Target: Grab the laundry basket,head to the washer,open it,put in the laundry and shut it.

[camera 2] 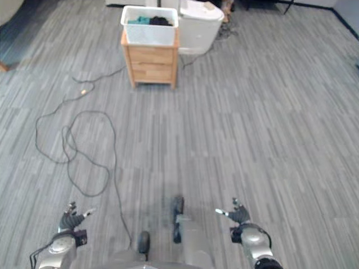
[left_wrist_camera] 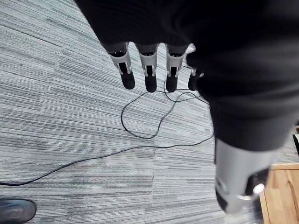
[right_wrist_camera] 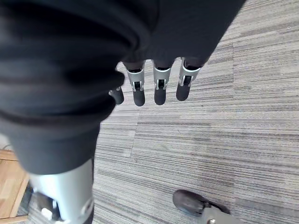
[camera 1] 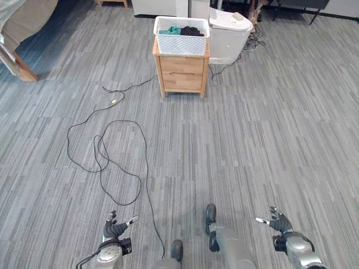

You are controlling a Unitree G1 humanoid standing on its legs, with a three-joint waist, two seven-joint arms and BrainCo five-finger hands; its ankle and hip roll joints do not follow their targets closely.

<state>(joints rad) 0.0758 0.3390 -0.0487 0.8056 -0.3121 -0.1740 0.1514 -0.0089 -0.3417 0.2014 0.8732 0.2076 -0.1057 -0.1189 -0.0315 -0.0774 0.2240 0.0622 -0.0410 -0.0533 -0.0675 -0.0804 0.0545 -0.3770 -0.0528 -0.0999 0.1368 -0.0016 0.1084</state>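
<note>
A white perforated plastic laundry basket [camera 1: 181,36] sits on top of a light wooden 2-drawer cabinet [camera 1: 182,73] far ahead on the grey striped carpet floor [camera 1: 269,129]. Dark and teal laundry [camera 1: 182,31] lies in the basket. A white rounded washer [camera 1: 229,35] stands just beside the cabinet, on its right and slightly behind it. A thin black cable [camera 1: 112,162] loops over the floor left of centre, between the cabinet and the robot. The left hand [camera 1: 115,228] hangs low at the near left, the right hand [camera 1: 278,223] at the near right, well apart, both far from the basket.
</note>
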